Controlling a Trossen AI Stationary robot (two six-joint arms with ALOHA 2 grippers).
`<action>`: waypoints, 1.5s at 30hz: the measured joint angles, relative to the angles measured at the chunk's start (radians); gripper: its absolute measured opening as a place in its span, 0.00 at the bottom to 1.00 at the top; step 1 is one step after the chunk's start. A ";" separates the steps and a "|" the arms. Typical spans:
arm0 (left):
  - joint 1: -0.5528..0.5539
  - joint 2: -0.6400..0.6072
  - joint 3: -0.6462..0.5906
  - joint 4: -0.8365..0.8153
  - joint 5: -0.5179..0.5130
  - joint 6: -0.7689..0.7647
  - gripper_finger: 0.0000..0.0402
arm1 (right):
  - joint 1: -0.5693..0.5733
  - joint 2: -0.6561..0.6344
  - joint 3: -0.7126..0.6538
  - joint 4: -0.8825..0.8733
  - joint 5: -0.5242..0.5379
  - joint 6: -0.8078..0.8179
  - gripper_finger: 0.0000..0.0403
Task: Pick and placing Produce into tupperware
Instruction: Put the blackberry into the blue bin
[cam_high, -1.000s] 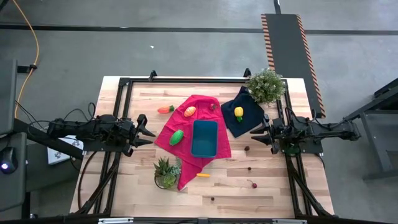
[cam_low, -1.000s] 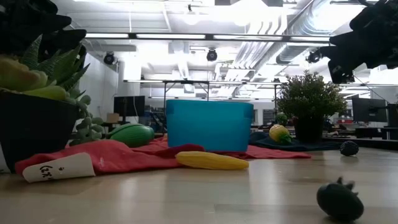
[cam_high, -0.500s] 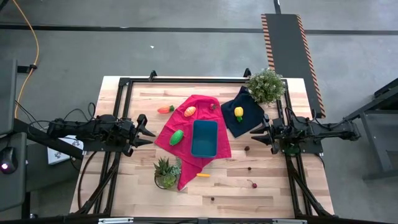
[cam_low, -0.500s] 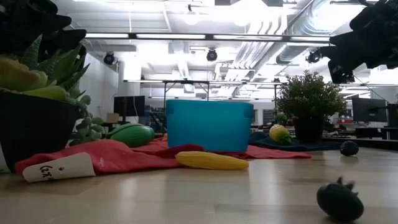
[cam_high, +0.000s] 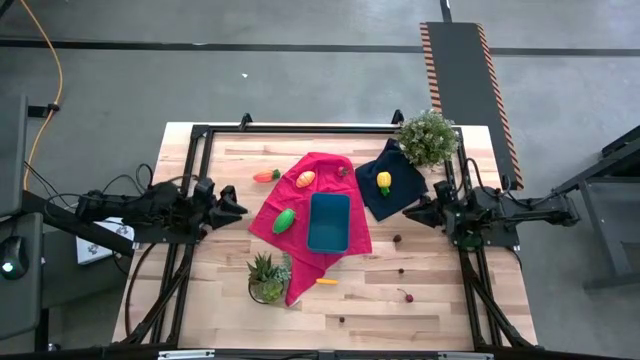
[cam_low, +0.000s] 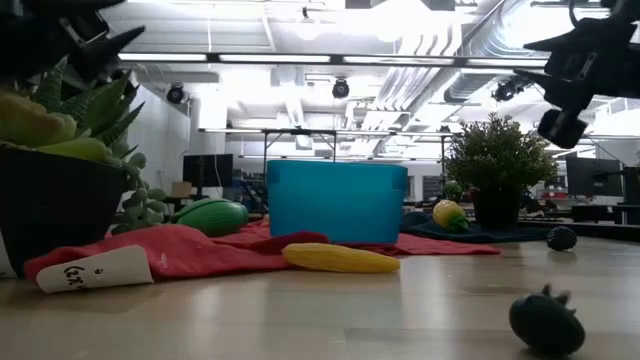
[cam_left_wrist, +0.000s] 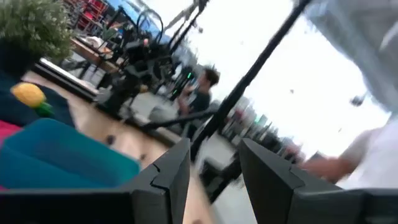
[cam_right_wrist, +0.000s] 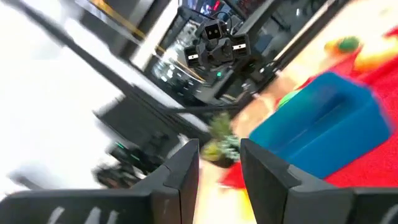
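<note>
Low view, nearest first: a dark round toy (cam_low: 546, 320) lies on the bare wood at the front, and a yellow corn piece (cam_low: 340, 258) rests just ahead of the red cloth (cam_low: 200, 250). Behind it the teal tupperware (cam_low: 336, 200) stands upright on that cloth, with a green vegetable (cam_low: 212, 216) beside it. Farther back a yellow fruit (cam_low: 448, 213) sits on the dark navy cloth (cam_low: 470, 232), in front of a bushy potted plant (cam_low: 490, 160). A spiky potted plant (cam_low: 60, 150) fills the near left edge.

From overhead, the tub (cam_high: 329, 222) looks empty, and all the produce lies outside it: an orange-red piece (cam_high: 306, 179) on the red cloth and a carrot-like piece (cam_high: 265, 175) on the wood beyond it.

The left gripper (cam_high: 236, 209) hangs over the table's left side, well apart from the cloth; its fingers (cam_left_wrist: 168, 177) stand slightly parted (nothing sits between them). The right gripper (cam_high: 412, 213) hovers at the navy cloth's edge, its fingers (cam_right_wrist: 183, 168) likewise a little apart and holding nothing.
</note>
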 joint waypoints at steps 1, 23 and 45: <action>0.000 0.000 0.000 0.018 -0.009 -0.041 0.32 | 0.000 0.000 0.000 0.004 0.002 0.057 0.27; 0.000 0.000 0.000 0.118 -0.332 -0.407 0.32 | 0.000 0.000 0.000 0.005 0.407 0.480 0.27; 0.000 0.000 0.000 0.110 -0.337 -0.405 0.32 | 0.011 0.492 0.652 -0.653 0.259 -0.042 0.27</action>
